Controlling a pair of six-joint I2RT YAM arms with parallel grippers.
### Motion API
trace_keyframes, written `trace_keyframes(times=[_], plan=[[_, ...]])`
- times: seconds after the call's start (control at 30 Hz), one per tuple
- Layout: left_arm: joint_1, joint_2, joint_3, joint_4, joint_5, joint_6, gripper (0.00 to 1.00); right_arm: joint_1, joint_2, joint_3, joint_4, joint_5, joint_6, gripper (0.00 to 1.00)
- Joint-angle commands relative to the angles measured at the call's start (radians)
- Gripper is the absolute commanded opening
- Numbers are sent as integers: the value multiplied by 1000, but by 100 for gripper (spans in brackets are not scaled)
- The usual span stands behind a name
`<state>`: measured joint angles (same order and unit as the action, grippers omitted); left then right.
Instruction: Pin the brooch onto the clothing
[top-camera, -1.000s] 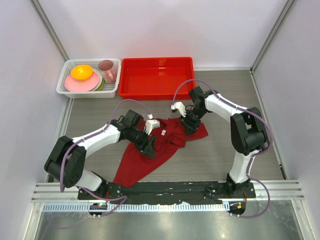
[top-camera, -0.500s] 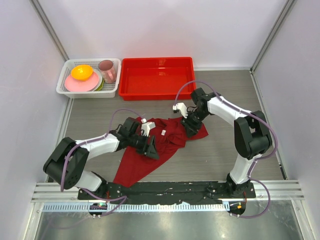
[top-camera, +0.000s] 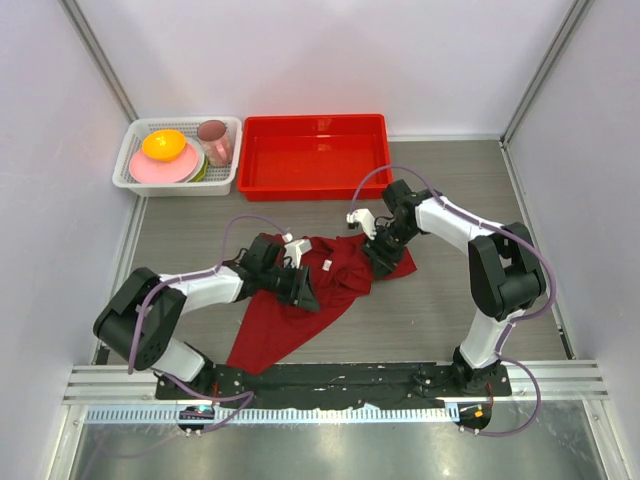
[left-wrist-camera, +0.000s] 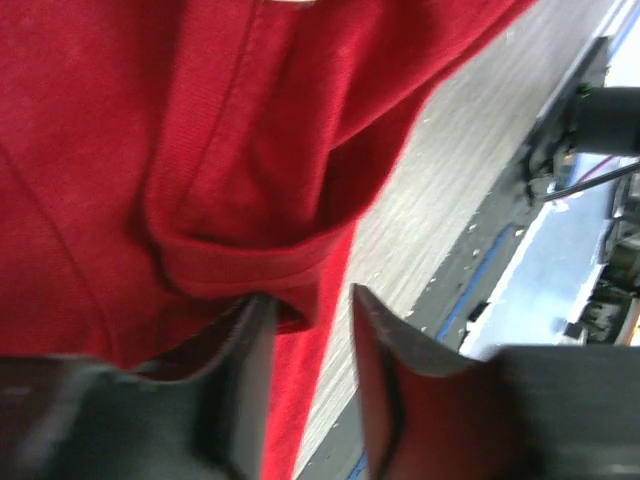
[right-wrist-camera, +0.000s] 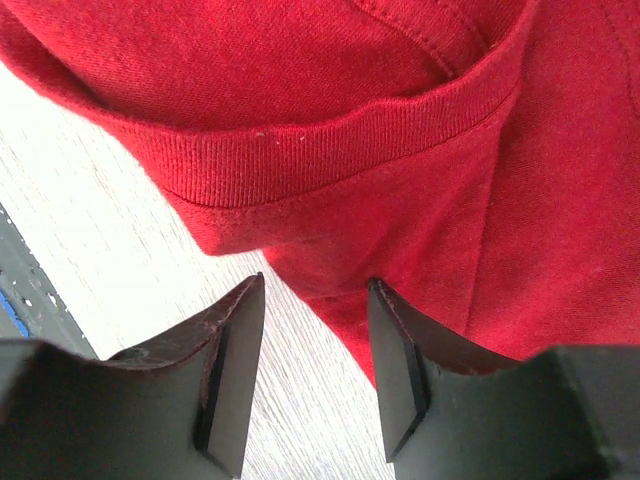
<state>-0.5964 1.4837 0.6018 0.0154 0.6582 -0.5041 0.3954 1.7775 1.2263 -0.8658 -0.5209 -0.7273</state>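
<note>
The shirt (top-camera: 285, 325) is dark red (its collar label (top-camera: 326, 265) white), the tray (top-camera: 310, 188) a brighter red. The bench (top-camera: 450, 310) is grey, wood-grained. A white basket (top-camera: 175, 188) holds a pink plate (top-camera: 150, 170) and pink cup (top-camera: 214, 142).

You have the T-shirt (top-camera: 272, 335) lying on the table (top-camera: 450, 300) between the two arms, with its collar end toward the far side and its other end trailing toward the near left. A small label (top-camera: 326, 265) sits on the shirt near the collar. Your left gripper (top-camera: 308, 298) is over the shirt's middle, just nearer than the label. Your right gripper (top-camera: 377, 258) is at the shirt's far right edge. Behind the shirt sits a plastic tray (top-camera: 312, 119). Left of the tray is a basket (top-camera: 124, 168), which holds stacked plates (top-camera: 155, 168) with a cup (top-camera: 214, 140) to their right.
</note>
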Motion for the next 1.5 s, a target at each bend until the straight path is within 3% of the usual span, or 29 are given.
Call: trace_keyframes(times=[0.0,0.03,0.07,0.1,0.17,0.3,0.5,0.53,0.57,0.67,0.73,0.8,0.83,0.87,0.9,0.97,1.1,1.23,1.33,1.47], plan=[[0,20,88,-95,-78,96,28,2,-39,-30,43,-1,20,47],[15,12,119,-197,-74,137,12,2,-39,-36,50,-1,23,43],[27,6,150,-257,-71,174,6,3,-39,-39,57,5,31,25],[47,-17,227,-323,-69,259,0,3,-36,-36,63,12,41,16],[130,-43,291,-481,-49,330,0,5,-32,-19,76,41,89,1],[245,-77,487,-678,-3,511,0,-7,-41,70,79,81,117,1],[253,-98,800,-897,37,919,0,-73,-142,203,62,73,126,1],[253,-109,820,-995,53,990,0,-75,-165,200,41,33,100,1],[253,-137,829,-1059,91,1171,0,-63,-223,190,-5,9,71,1],[253,-219,755,-1262,60,1373,0,28,-372,31,-41,28,-18,1],[254,-269,612,-1350,26,1542,0,179,-439,-127,-53,59,-72,1],[256,-337,470,-1352,-40,1613,0,300,-495,-221,-81,90,-75,5],[254,-356,431,-1314,-63,1613,0,316,-498,-232,-91,97,-72,16],[256,-371,396,-1290,-89,1615,0,316,-498,-234,-114,98,-67,51],[254,-396,362,-1270,-126,1618,0,312,-491,-223,-116,116,-61,62],[254,-414,299,-1200,-152,1601,0,269,-474,-199,-121,121,-70,70],[256,-415,271,-1111,-154,1538,0,204,-386,-85,-116,64,-55,70],[254,-376,276,-1072,-140,1474,0,201,-311,-42,-127,-60,-34,59],[256,-372,280,-1052,-138,1451,0,218,-302,-65,-127,-125,-34,58],[254,-370,273,-1046,-132,1441,0,298,-364,-174,-15,-76,-21,58]])
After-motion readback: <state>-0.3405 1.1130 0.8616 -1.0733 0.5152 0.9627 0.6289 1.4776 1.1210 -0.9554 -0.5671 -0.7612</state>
